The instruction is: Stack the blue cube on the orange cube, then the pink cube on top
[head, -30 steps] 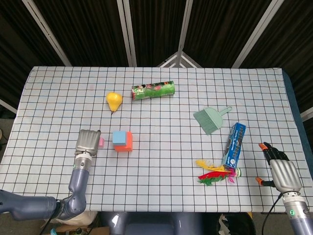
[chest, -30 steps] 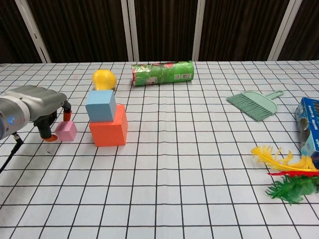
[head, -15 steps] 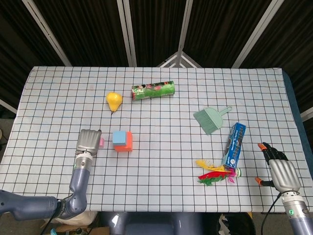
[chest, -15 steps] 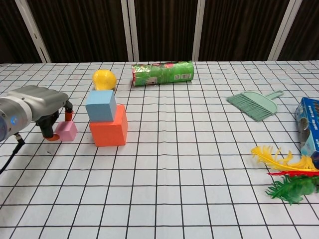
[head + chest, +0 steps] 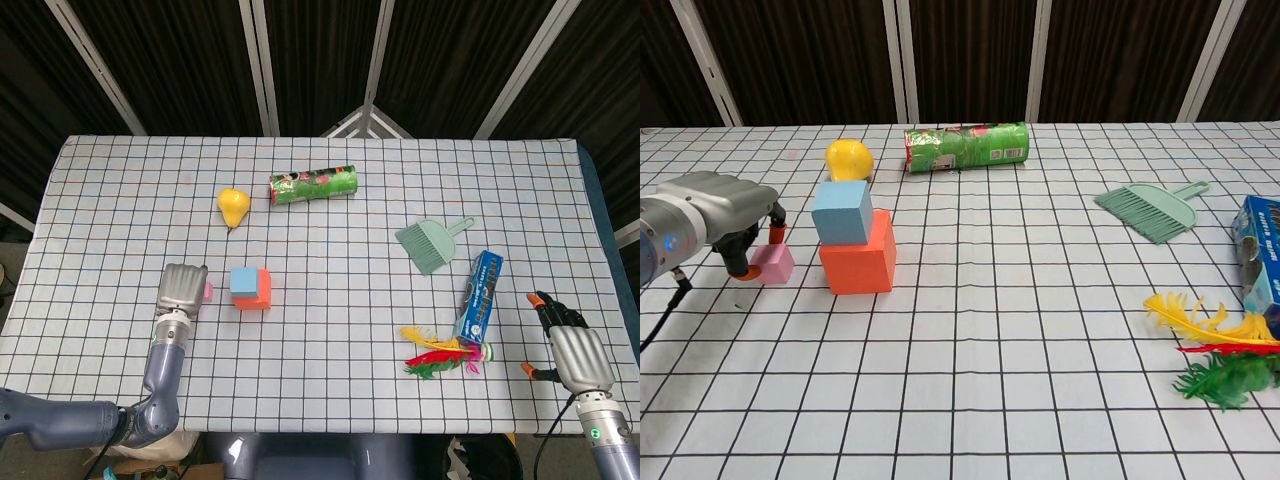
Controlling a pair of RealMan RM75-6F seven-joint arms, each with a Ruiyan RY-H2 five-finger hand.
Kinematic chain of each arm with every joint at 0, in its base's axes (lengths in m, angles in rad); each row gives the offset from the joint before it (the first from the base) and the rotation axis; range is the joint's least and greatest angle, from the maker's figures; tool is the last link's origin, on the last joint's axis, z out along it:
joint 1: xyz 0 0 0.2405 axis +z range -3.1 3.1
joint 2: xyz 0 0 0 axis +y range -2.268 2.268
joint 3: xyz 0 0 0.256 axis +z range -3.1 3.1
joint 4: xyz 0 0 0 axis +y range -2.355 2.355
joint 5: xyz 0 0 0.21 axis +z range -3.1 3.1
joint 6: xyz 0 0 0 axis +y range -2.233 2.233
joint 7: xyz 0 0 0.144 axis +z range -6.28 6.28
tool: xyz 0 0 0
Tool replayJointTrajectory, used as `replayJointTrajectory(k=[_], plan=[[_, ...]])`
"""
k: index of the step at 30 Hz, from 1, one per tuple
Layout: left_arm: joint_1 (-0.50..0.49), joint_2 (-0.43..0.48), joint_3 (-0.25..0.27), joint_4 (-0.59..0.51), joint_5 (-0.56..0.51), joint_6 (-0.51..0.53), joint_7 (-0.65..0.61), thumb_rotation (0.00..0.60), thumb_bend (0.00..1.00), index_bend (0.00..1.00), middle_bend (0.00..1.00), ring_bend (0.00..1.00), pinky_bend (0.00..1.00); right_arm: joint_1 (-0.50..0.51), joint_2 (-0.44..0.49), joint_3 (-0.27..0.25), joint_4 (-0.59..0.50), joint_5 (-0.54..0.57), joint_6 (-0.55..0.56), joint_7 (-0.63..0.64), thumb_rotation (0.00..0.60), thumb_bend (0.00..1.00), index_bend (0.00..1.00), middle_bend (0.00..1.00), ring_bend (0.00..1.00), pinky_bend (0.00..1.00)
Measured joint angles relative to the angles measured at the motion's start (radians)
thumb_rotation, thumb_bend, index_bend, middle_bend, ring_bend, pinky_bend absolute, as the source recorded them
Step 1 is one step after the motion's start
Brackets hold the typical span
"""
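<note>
The blue cube (image 5: pixel 244 281) (image 5: pixel 842 211) rests on the orange cube (image 5: pixel 264 291) (image 5: pixel 857 265) at the table's left front. Just left of that stack the small pink cube (image 5: pixel 207 290) (image 5: pixel 775 264) sits on the cloth. My left hand (image 5: pixel 180 290) (image 5: pixel 710 205) reaches over it from the left and pinches it: the thumb lies against its left side and a finger against its far side. My right hand (image 5: pixel 575 345) hovers at the table's front right corner with fingers apart and nothing in it; the chest view does not show it.
A yellow pear (image 5: pixel 233 206) (image 5: pixel 848 158) and a lying green can (image 5: pixel 313 185) (image 5: pixel 965 146) are behind the stack. To the right lie a green hand brush (image 5: pixel 430 244) (image 5: pixel 1150 210), a blue box (image 5: pixel 480 295) (image 5: pixel 1260 250) and coloured feathers (image 5: pixel 440 355) (image 5: pixel 1220 350).
My left hand has stayed in place and its thumb and finger have closed in on the pink cube. The cubes and my right hand have stayed put.
</note>
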Motion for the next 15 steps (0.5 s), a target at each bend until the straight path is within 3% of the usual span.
replayJointTrajectory(k=[8, 15], plan=[[0.009, 0.014, -0.006, -0.021, 0.016, 0.010, -0.015, 0.600, 0.40, 0.41, 0.75, 0.67, 0.71, -0.002, 0.003, 0.000, -0.001, -0.003, 0.004, 0.007, 0.600, 0.19, 0.08, 0.07, 0.13, 0.16], [0.024, 0.080, -0.015, -0.126, 0.046, 0.053, -0.027, 0.600, 0.40, 0.41, 0.75, 0.67, 0.71, -0.002, 0.006, -0.003, -0.003, -0.012, 0.007, 0.013, 0.600, 0.19, 0.08, 0.07, 0.13, 0.16]])
